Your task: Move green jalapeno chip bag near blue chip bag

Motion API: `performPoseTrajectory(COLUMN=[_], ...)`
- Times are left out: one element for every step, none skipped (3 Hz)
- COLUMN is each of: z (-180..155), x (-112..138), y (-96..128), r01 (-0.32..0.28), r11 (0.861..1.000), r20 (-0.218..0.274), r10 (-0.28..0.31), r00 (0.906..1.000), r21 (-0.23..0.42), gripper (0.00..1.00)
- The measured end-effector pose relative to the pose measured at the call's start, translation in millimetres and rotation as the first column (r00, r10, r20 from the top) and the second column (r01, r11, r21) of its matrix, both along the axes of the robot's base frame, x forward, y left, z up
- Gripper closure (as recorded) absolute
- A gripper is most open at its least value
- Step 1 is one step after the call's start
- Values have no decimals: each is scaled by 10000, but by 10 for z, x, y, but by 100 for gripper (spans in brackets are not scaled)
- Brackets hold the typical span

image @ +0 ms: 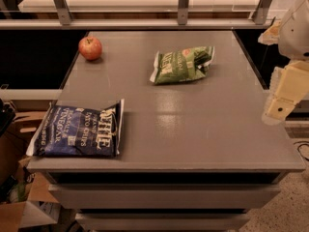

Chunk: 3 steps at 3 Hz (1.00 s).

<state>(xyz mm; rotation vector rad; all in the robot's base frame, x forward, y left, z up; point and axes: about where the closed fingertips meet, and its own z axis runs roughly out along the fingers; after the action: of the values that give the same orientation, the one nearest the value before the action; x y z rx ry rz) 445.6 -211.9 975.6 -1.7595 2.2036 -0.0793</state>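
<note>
Bench (193, 129) seen from its near long edge, taking the centre of the bench as the dial.

The green jalapeno chip bag (181, 65) lies crinkled at about 12 to 1 o'clock. It is well inside the far and right edges and touches nothing else. The blue chip bag (77, 132) lies flat at 8 o'clock in the near left corner. Its left sealed end is at, or slightly over, the left edge, and its lower side is close to the near edge. An apple (90, 48) stands at 11 o'clock near the left edge.

A wide band of open grey surface runs diagonally between the two bags and reaches across the centre to the near right corner.

The gripper (280, 105) is at 3 to 4 o'clock, at the right edge, well apart from both bags. It is open.

The blue bag has large white letters running sideways, apparently "WHITE". The smaller lines seem to include "VINEGAR" and "CHIPS". The green bag has pale, unreadable lettering and a small red mark.
</note>
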Motion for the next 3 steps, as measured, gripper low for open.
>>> performPoseTrajectory(z=[-97, -240, -388], x=[253, 546, 851], y=[167, 353, 595], r01=[-1203, -2527, -3961], r11=[9926, 9666, 9148], r20=[-54, -85, -35], r10=[1203, 2526, 3971], r00=[9927, 9675, 9178], r21=[-158, -418, -796], gripper=[0, 0, 0])
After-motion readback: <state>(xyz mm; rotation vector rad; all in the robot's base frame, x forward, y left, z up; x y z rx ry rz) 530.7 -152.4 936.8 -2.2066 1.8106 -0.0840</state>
